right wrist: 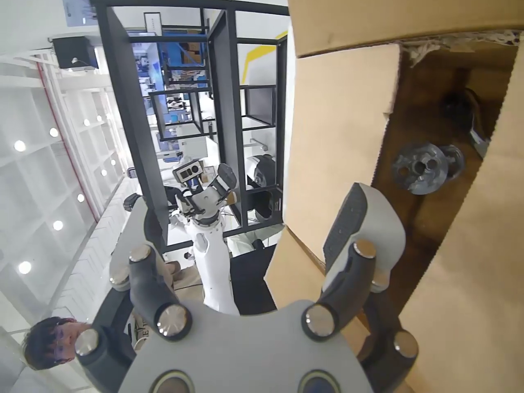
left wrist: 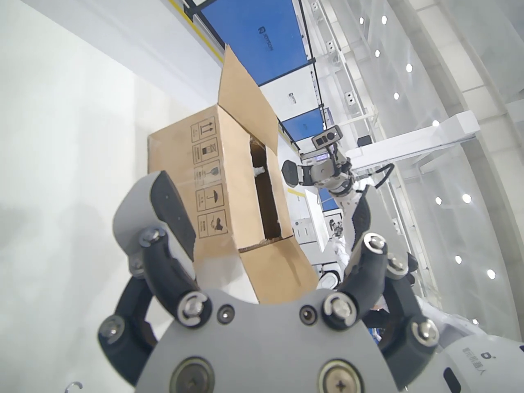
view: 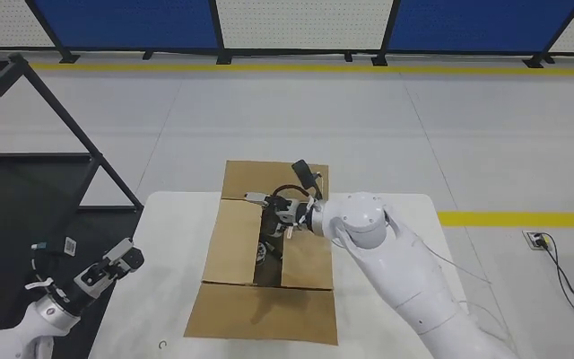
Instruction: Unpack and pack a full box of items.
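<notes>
Right jaws hung open over the box (view: 235, 247) gap, seemingly to reach items (right wrist: 417, 167) inside. Left jaws, open too, sat clear.

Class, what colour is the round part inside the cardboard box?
Dark grey; the round part shows best in the right wrist view.

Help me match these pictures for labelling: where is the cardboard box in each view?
Top view: cardboard box at centre, on the white table.
Left wrist view: box mid-picture, beyond the open left gripper.
Right wrist view: box close up, beyond the right gripper.
Shared landmark: the dark gap between its top flaps.
</notes>
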Motion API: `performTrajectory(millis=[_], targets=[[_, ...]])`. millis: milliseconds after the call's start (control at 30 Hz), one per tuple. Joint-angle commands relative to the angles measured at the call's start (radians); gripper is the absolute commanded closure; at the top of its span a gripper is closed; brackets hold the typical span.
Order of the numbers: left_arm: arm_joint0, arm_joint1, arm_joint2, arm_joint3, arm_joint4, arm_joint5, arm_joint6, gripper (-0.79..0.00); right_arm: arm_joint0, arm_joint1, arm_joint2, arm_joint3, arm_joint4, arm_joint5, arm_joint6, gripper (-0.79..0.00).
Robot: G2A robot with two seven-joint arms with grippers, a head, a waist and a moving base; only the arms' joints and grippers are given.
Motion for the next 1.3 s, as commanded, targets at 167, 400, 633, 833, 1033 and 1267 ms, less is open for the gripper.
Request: performTrajectory(millis=[167,400,633,833,1033,1267], targets=[[0.000,0.000,0.001,0.000,0.000,0.001,0.005,-0.785,-0.012,0.000,-0.004,-0.008,-0.002,-0.017,-0.009,-0.785],[-0.007,0.000,0.065,-0.009,0.025,0.000,-0.010,-0.785,0.009,-0.022,-0.112,-0.007,-0.121,0.146,-0.020,-0.785],[-0.059,0.004,0.131,0.055,0.053,-0.029,-0.068,-0.785,0.040,-0.055,-0.174,0.058,-0.135,0.164,-0.031,-0.785],[-0.101,0.003,0.194,0.114,0.048,-0.054,-0.101,-0.785,0.050,-0.083,-0.187,0.134,-0.098,0.060,-0.054,-0.785],[-0.127,0.002,0.243,0.151,0.030,-0.079,-0.136,-0.785,0.058,-0.099,-0.175,0.211,-0.052,-0.052,-0.039,-0.785],[-0.133,-0.001,0.296,0.145,0.035,-0.088,-0.134,-0.785,0.069,-0.113,-0.161,0.244,-0.024,-0.149,-0.014,-0.785]])
